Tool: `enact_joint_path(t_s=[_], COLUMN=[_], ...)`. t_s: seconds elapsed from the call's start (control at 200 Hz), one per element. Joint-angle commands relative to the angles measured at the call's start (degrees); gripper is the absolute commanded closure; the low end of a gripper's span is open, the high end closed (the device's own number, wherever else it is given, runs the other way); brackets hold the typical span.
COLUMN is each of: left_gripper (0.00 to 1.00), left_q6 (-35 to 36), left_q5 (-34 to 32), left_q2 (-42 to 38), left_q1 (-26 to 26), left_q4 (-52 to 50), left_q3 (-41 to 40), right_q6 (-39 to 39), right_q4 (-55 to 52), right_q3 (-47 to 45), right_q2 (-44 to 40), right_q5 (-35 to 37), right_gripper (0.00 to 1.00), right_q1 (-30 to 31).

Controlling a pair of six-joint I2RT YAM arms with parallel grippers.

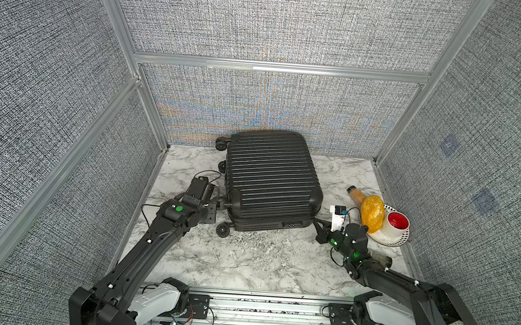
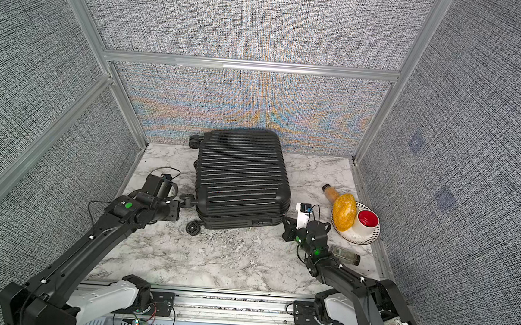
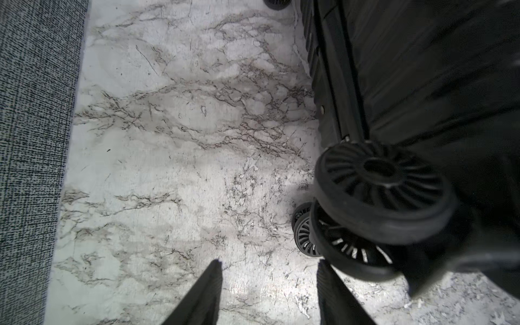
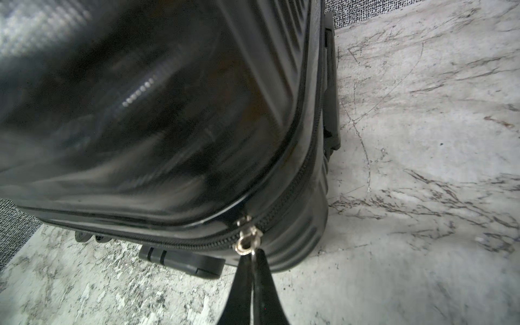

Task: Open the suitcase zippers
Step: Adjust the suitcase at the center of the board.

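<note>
Right gripper (image 4: 254,257) pinches the zipper pull (image 4: 247,236); left gripper (image 3: 269,266) gapes beside suitcase wheel (image 3: 380,191).

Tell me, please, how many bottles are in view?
2: an orange-filled bottle beside the plate, and a clear bottle nearer the front edge. More could hide behind the suitcase.

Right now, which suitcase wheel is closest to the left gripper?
The raised near-corner wheel, right beside the left gripper; no other wheel is as close.
</note>
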Motion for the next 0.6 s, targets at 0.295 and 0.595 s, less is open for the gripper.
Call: enact_joint_path(t_s=[0.295, 0.595], left_gripper=[0.29, 0.47], left_q6=[3.6, 5.0], left_q5=[8.8, 13.8], left_q2=[10.5, 34.8], left_q1=[-15.7, -22.4], left_q4=[1.5, 4.0], left_q3=[24.6, 47.9], right_q6=[-1.4, -0.6], right_q4=[6.7, 11.1], right_q3=[0.8, -0.3], right_q2=[3.2, 4.4], right_q5=[-10.8, -3.7], right_gripper=[1.0, 1.0], right_q1=[3.1, 16.1])
